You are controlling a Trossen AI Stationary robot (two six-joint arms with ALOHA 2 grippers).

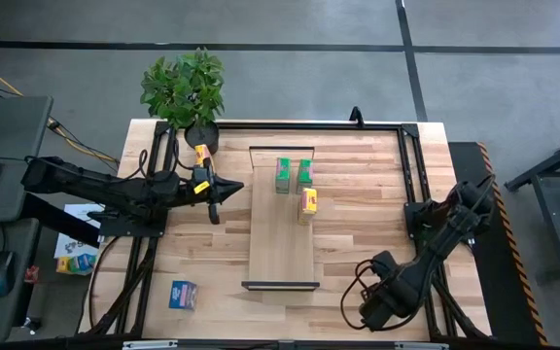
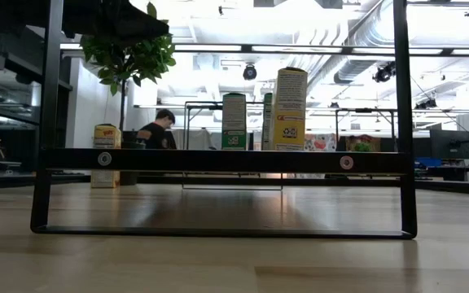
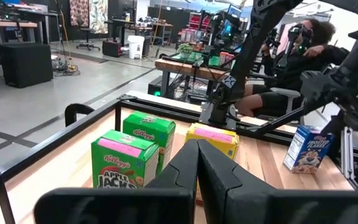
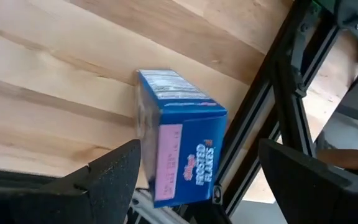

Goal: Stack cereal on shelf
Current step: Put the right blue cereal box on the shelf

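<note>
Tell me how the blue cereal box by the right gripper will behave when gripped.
The blue cardboard Frosted Flakes box looks hollow and light; a hard squeeze would probably dent it. Its flat printed faces may slip slightly. It sits beside the black table frame, so the open right gripper pushing it might jam it.

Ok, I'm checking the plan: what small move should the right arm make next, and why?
Probably ease the right gripper forward until its open jaws straddle the blue box. The box lies on the table just ahead of the gripper, framed between the jaws but not yet gripped, and it is not yet on the shelf.
</note>
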